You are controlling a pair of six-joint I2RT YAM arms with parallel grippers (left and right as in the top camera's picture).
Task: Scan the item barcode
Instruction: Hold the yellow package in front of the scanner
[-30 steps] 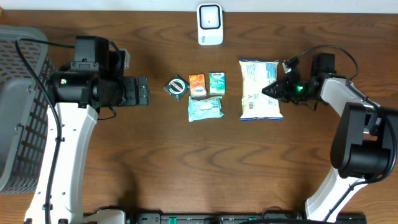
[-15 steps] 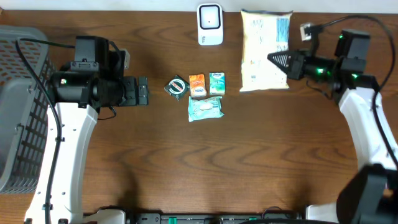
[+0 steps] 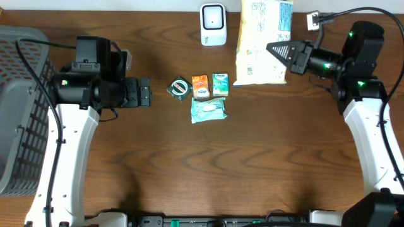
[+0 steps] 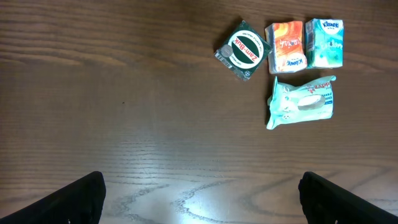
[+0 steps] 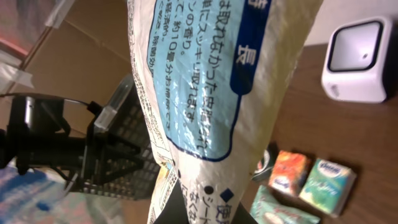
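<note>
Surface (image 3: 189,164): brown wood-grain board, matte with soft glare; I see it whole only from overhead. The right wrist view alone shows the room beyond it, with what looks like cardboard panels and taped plastic.

Basket (image 3: 19,94): grey perforated plastic at the far left edge. The right wrist view catches it as a dark lattice.

Pack of floor-cleaning sheets: the task item, a crinkled cream film pouch raised at the far edge, just right of the scanner. The right end effector (image 3: 273,48) is clamped on its right edge. Overhead I make out only a blue patch. The right wrist view fills with the bag, showing Japanese print and a rounded blue panel. I cannot find a barcode.

Left end effector (image 3: 146,93): jaws spread wide, holding nothing, left of the small goods. Its own camera shows two dark fingertips at the bottom corners.

Scanner (image 3: 213,25): small white rounded box with a pale window in a dark frame, at the far centre.

Wipes pack (image 3: 208,110): soft, pale teal, nearest of the cluster.

Orange tissue pack (image 3: 199,87) and teal tissue pack (image 3: 220,84): side by side, touching.

Dark green box (image 3: 180,87): tilted; I can read its round "Zam-Buk" label only from the left wrist.
</note>
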